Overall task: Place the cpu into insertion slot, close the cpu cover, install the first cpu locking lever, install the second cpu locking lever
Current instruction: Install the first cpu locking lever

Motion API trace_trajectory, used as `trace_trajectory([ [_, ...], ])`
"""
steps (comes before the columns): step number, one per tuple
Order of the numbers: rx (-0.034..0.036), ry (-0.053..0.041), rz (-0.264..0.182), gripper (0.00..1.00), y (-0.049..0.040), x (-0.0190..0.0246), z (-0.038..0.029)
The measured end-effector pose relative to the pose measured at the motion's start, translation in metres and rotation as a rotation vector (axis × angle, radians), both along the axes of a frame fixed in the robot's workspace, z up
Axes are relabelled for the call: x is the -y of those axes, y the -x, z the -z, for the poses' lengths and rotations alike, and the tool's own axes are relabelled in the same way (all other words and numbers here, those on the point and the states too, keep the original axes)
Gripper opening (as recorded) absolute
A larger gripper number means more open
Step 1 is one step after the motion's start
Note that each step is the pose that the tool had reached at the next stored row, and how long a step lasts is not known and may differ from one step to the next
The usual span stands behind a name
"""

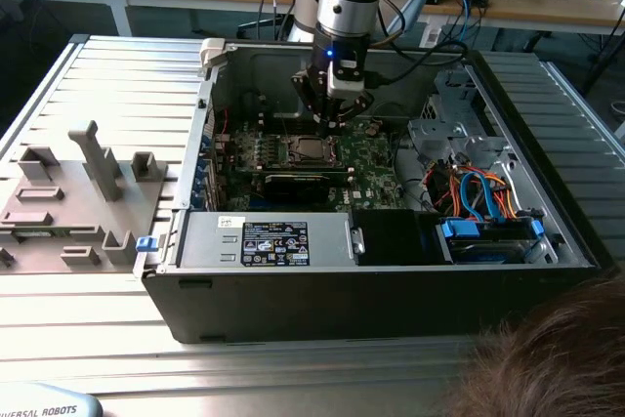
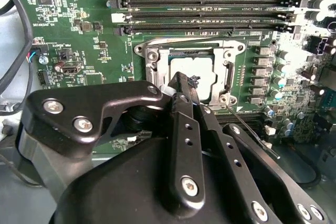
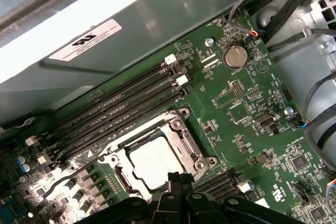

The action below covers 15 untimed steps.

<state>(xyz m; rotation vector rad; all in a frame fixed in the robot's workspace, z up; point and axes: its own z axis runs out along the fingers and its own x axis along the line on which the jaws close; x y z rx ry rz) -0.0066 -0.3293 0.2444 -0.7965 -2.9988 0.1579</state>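
Note:
The cpu (image 2: 193, 71) (image 3: 152, 160), with its pale silver top, lies flat in the insertion slot (image 1: 301, 150) on the green motherboard. The cpu cover (image 2: 153, 60) (image 3: 185, 141) lies down around it as a silver frame. A thin wire locking lever (image 2: 253, 134) (image 3: 73, 174) sticks out free from one corner of the socket. My gripper (image 2: 182, 83) (image 3: 176, 178) (image 1: 331, 125) hovers just above the socket's edge. Its black fingers are shut together with nothing between them, and they hide part of the chip's near side.
Long memory slots (image 2: 210, 3) (image 3: 115, 114) run beside the socket. A long black card (image 1: 293, 183) lies in front of it, then the power supply (image 1: 264, 239). A drive cage with blue cables (image 1: 479, 197) is at the exterior view's right. A person's hair (image 1: 547, 368) shows at the lower right.

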Motion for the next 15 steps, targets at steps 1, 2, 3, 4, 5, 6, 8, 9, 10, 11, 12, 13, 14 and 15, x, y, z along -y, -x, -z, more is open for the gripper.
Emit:
trace_trajectory([
  [1, 0.0, 0.0, -0.004, 0.11, 0.0, 0.0, 0.0],
  [2, 0.0, 0.0, -0.008, 0.11, 0.0, 0.0, 0.0],
  [3, 0.0, 0.0, -0.015, 0.11, 0.0, 0.0, 0.0],
  [4, 0.0, 0.0, -0.018, 0.11, 0.0, 0.0, 0.0],
  [5, 0.0, 0.0, -0.021, 0.11, 0.0, 0.0, 0.0],
  [6, 0.0, 0.0, -0.025, 0.11, 0.0, 0.0, 0.0],
  [8, 0.0, 0.0, -0.032, 0.11, 0.0, 0.0, 0.0],
  [9, 0.0, 0.0, -0.036, 0.11, 0.0, 0.0, 0.0],
  [10, 0.0, -0.0001, -0.041, 0.11, 0.0, 0.0, 0.0],
  [11, 0.0, 0.0, -0.044, 0.11, 0.0, 0.0, 0.0],
  [12, -0.0001, 0.0, -0.049, 0.11, 0.0, 0.0, 0.0],
  [13, 0.0, 0.0, -0.052, 0.11, 0.0, 0.0, 0.0],
  [14, 0.0, 0.0, -0.056, 0.11, 0.0, 0.0, 0.0],
  [15, 0.0, 0.0, -0.06, 0.11, 0.0, 0.0, 0.0],
])
